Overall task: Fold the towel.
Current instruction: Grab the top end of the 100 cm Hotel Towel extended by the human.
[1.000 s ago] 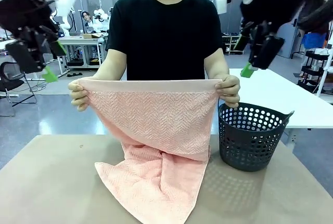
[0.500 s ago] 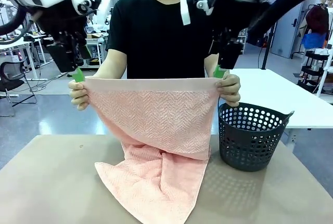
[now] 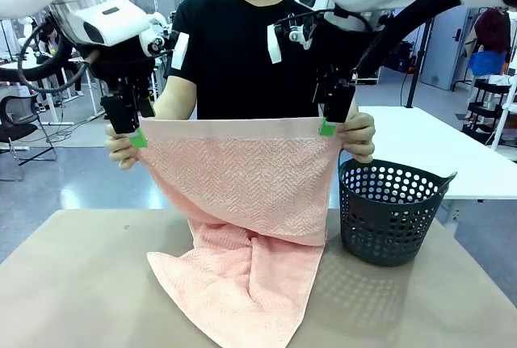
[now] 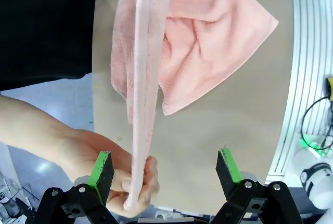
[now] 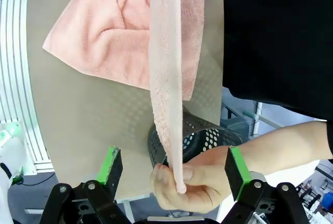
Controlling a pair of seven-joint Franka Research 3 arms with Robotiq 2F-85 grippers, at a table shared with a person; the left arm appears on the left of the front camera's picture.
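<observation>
While a person in a black T-shirt stands at the far side and holds the light salmon-pink terry towel (image 3: 242, 178) up by its two top corners, we see both white arms reach in from above, with their wrists turned so that each claw points steeply down at the plain upper hem.

The left claw (image 3: 136, 136) hangs at the corner on the robot's left, right beside the person's hand (image 3: 121, 150) pinching that corner. From the left wrist, we see the left claw (image 4: 164, 155) spread wide. The towel's (image 4: 143, 78) hem runs edge-on between the green pads, closer to one of them, and the person's hand (image 4: 130, 177) grips it below.

The right claw (image 3: 327, 127) hangs at the other corner, next to the person's other hand (image 3: 359, 138). From the right wrist, the right claw (image 5: 173, 156) is likewise released. The hem of the towel (image 5: 166, 78) passes between its fingers, down to the other hand (image 5: 190, 185).

The towel's lower part lies rumpled on the brown tabletop (image 3: 73, 283), just beside the dark perforated plastic basket (image 3: 392, 211), which stands on the robot's right.
</observation>
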